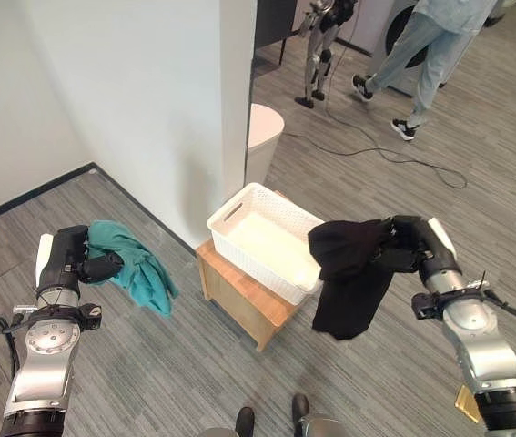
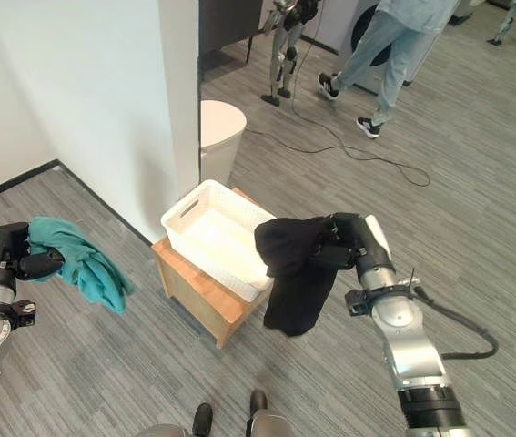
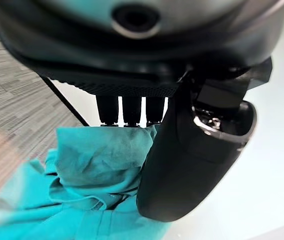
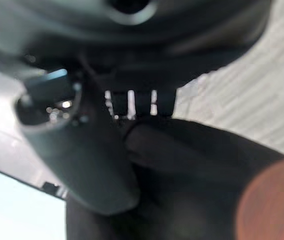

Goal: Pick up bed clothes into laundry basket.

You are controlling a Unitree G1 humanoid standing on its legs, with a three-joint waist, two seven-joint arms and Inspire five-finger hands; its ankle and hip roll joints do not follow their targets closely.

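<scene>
A white laundry basket (image 1: 289, 274) stands on a low wooden stool (image 1: 239, 296) in the middle of the floor. My right hand (image 1: 409, 241) is shut on a black garment (image 1: 349, 273), which hangs in the air over the basket's right rim. At the left, my left hand (image 1: 74, 258) is shut on a teal garment (image 1: 139, 269) that droops from it above the floor. The left wrist view has the teal cloth (image 3: 96, 175) pinched between thumb and fingers. Black cloth (image 4: 182, 170) lies under the thumb in the right wrist view.
A white wall corner (image 1: 221, 109) rises just behind the basket, with a white round bin (image 1: 262, 137) beside it. A person (image 1: 426, 45) walks at the back, next to another robot (image 1: 323, 41). A cable (image 1: 394, 159) trails over the grey floor.
</scene>
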